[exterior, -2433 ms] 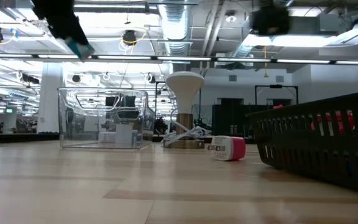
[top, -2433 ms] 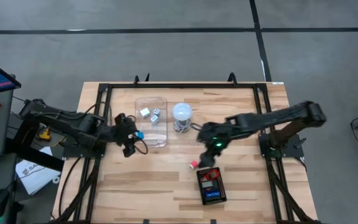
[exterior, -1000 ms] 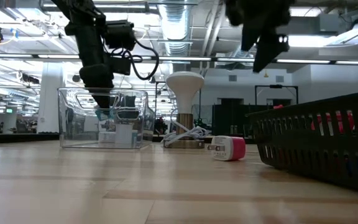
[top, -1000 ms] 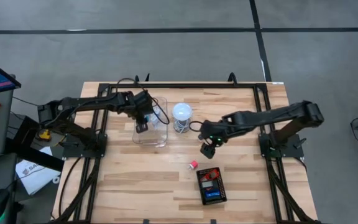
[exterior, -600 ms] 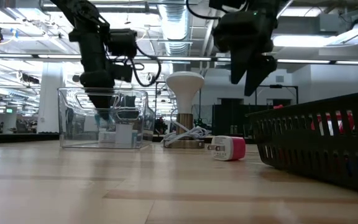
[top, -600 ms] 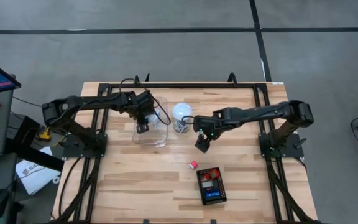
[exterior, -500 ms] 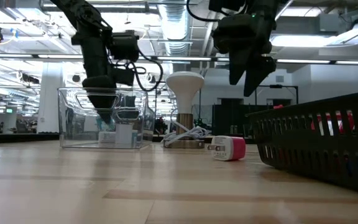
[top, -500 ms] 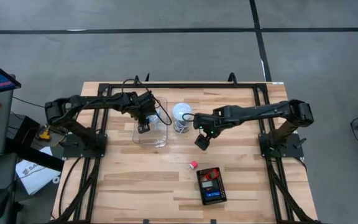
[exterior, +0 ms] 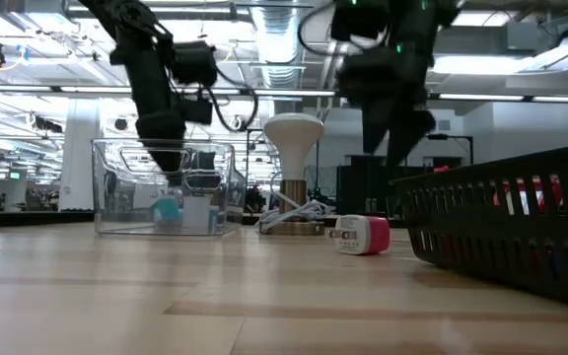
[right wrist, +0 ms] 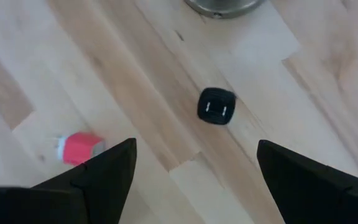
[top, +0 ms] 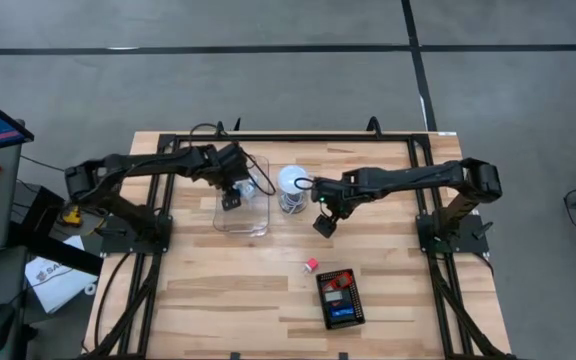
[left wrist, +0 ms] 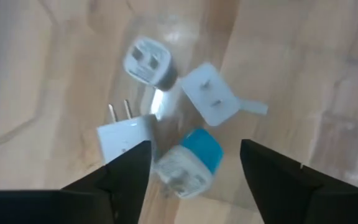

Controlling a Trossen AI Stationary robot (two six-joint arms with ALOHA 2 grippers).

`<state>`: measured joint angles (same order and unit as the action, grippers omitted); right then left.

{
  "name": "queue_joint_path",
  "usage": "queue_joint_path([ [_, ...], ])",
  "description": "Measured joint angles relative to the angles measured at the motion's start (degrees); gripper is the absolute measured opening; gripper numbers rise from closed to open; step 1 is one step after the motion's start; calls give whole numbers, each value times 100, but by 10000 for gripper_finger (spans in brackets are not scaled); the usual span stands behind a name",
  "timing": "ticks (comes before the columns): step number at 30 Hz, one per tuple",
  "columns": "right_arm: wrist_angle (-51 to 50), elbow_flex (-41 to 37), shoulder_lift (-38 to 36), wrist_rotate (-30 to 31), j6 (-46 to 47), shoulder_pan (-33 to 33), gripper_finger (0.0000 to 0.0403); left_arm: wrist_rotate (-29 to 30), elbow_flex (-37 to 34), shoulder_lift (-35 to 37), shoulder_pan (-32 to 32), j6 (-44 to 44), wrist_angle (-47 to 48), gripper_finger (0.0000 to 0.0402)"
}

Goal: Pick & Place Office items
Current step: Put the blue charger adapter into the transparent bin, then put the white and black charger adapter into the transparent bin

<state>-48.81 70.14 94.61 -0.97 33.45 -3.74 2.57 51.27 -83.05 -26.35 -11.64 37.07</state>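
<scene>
My left gripper hangs open over the clear plastic box. Straight below its fingers, a blue-and-white plug block lies on the box floor beside three white plug blocks. My right gripper hovers open above the table, beside the white lamp. Under it the wood shows a small black plug and a red block, which also shows lying loose in the high view. It touches neither.
A black rectangular tray with red and blue pieces stands near the table's near edge; its slotted wall fills the low view's right. The lamp and its cord stand between box and right gripper. Bare wood spreads at the near left.
My left gripper has let go of the blue block, which has dropped from its fingertips onto the box floor; the gripper has come down. My right gripper has moved from above the red block toward the far edge and the lamp.
</scene>
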Motion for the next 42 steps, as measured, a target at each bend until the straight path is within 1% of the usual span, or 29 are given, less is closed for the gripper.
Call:
queue_joint_path([
  [4, 523, -640, 1, -315, 226, -111, 324, -1, 0, 591, 2, 169, 29, 256],
  [7, 962, -922, 4, -525, 409, -121, 324, 0, 0, 1089, 53, 307, 61, 260],
  [10, 1133, -963, 4, -518, 530, -82, 324, 0, 2, 1615, 172, 338, 38, 260],
  [13, 1336, -948, 35, -429, 589, -114, 324, -2, 2, 2074, 310, 559, 4, 261],
  [16, 1344, -950, 237, -367, 640, -208, 324, 0, 2, 2483, 469, 821, -70, 261],
  [20, 1497, -955, 597, -359, 483, -265, 324, 67, 2, 2844, 689, 1071, -156, 256],
  [25, 1751, -953, 924, -354, 419, -246, 324, 160, 2, 2948, 788, 1332, -154, 250],
  [28, 1792, -948, 968, -155, 400, -219, 321, 164, 2, 2944, 841, 1391, -151, 245],
  [31, 1821, -950, 964, 5, 402, -215, 309, 164, 2, 2900, 891, 1407, -153, 241],
  [34, 1802, -950, 965, 17, 399, -258, 293, 164, 2, 2896, 907, 1407, -167, 236],
  [38, 1802, -950, 970, 17, 387, -276, 264, 164, 2, 2867, 907, 1469, -157, 230],
  [40, 1794, -950, 970, 17, 389, -276, 237, 164, 2, 2869, 905, 1515, -159, 226],
  [42, 1777, -950, 970, 13, 400, -257, 197, 164, 2, 2868, 907, 1518, -154, 223],
])
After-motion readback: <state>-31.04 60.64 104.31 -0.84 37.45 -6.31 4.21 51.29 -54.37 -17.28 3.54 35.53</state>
